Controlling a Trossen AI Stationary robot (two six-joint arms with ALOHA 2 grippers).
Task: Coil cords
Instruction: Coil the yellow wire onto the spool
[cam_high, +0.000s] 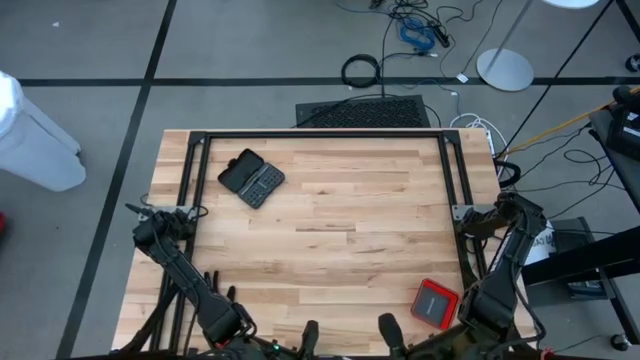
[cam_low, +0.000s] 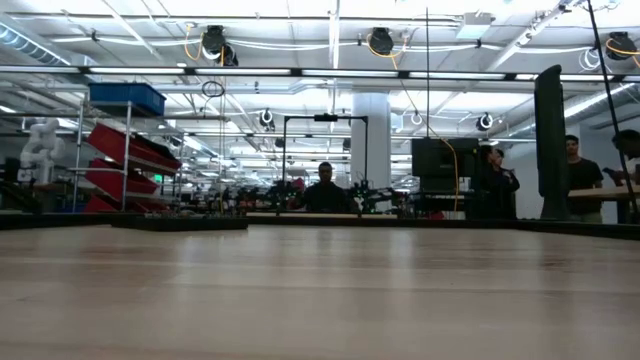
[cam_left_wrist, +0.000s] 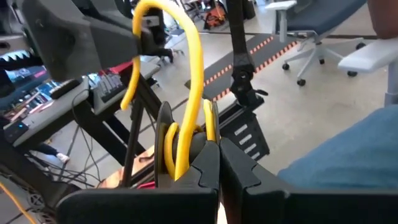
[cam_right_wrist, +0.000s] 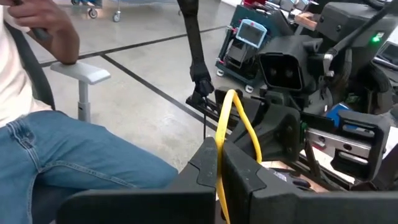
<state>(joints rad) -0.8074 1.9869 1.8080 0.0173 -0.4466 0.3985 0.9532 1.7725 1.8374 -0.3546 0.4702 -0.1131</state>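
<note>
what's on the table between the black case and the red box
Nothing: in the high view only bare wooden table lies between the black case and the red box.

Grey floor (cam_high: 250, 40) with dark lines surrounds a wooden table (cam_high: 330, 230) — behind it, centre frame, a bright workshop with red shelves (cam_low: 125, 150) left and people (cam_low: 325, 190) standing.

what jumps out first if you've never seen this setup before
Most striking is the yellow cord, clamped in the shut left gripper and arching up in a loop; the shut right gripper pinches a yellow cord too. Both arms are folded back at the near edge of the wooden table. On it lie a black case, far left, and a red box, near right.
</note>
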